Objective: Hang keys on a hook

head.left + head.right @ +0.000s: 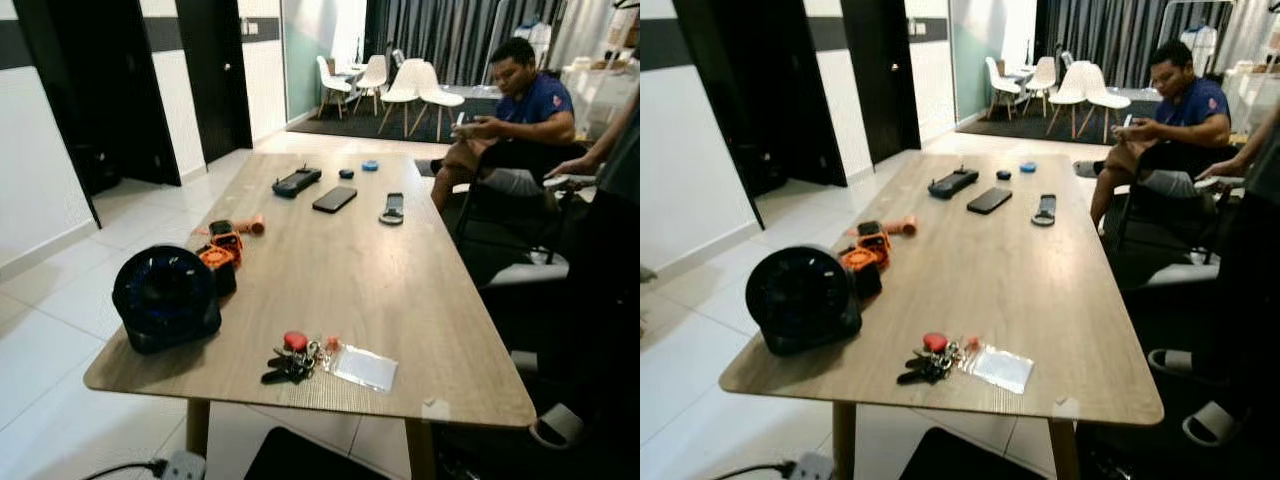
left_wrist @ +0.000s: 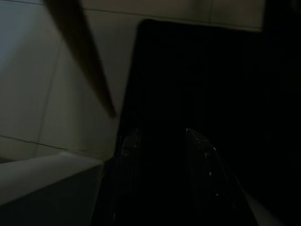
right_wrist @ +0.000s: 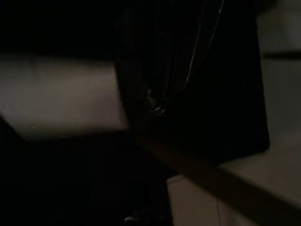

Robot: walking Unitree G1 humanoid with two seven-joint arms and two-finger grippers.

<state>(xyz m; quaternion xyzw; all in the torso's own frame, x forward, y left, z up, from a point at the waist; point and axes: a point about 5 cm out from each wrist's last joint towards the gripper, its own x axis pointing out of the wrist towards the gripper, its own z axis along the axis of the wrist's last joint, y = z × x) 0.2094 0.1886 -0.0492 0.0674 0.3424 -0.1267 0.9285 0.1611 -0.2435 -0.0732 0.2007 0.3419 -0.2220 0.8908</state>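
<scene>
Lying near the table's (image 1: pixel 400 290) front edge, the keys (image 1: pixel 293 358) (red tag) sit untouched; hand states can't be told.

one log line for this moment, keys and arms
phase: before pickup | bunch of keys with red tag: lying on wooden table near front edge, beside clear plastic sleeve | both arms: low, left moving, right idle | hook: unseen

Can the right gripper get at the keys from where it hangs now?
Probably yes. The keys lie near the wooden table's front edge, beside a clear plastic sleeve, with nothing over them. The right gripper hangs low in shade and would have to rise first.
</scene>
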